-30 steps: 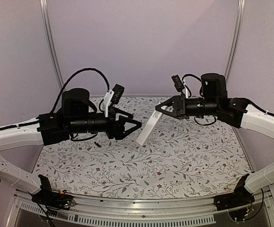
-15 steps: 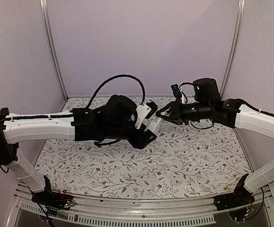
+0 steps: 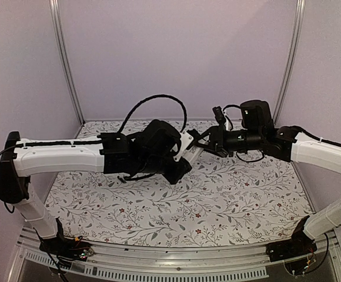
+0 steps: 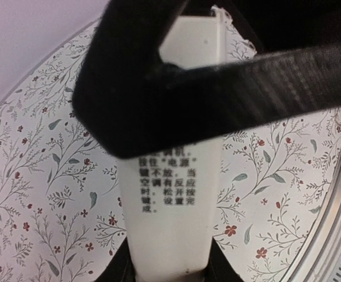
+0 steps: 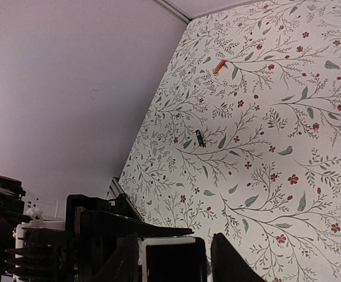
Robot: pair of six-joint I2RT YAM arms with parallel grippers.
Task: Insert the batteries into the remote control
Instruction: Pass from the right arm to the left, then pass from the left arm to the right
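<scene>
The remote control (image 3: 192,154) is up in the air over the middle of the counter (image 3: 229,200). It is not lying on anything. It tilts, with one end lower on the left and the other end higher on the right.

The right gripper (image 3: 206,141) comes in from the right and is around the higher end. In the right wrist view, the white end of the remote control sits right between the two black fingers (image 5: 127,258). The fingers are opening, so this gripper is no longer clamped on it.

The left gripper (image 3: 181,167) comes in from the left and meets the lower end. In the left wrist view, the long white body fills the middle, with small printed black writing on it. Its near end runs down between two dark shapes at the bottom edge. A thick, blurry black finger frame crosses in front of it higher up. The left gripper is squeezing the remote control.

Far below, a battery (image 5: 200,138) lies on the flowery counter. It is tiny and dark, well apart from both grippers. A small orange piece (image 5: 219,66) lies farther along the counter, near the wall.
</scene>
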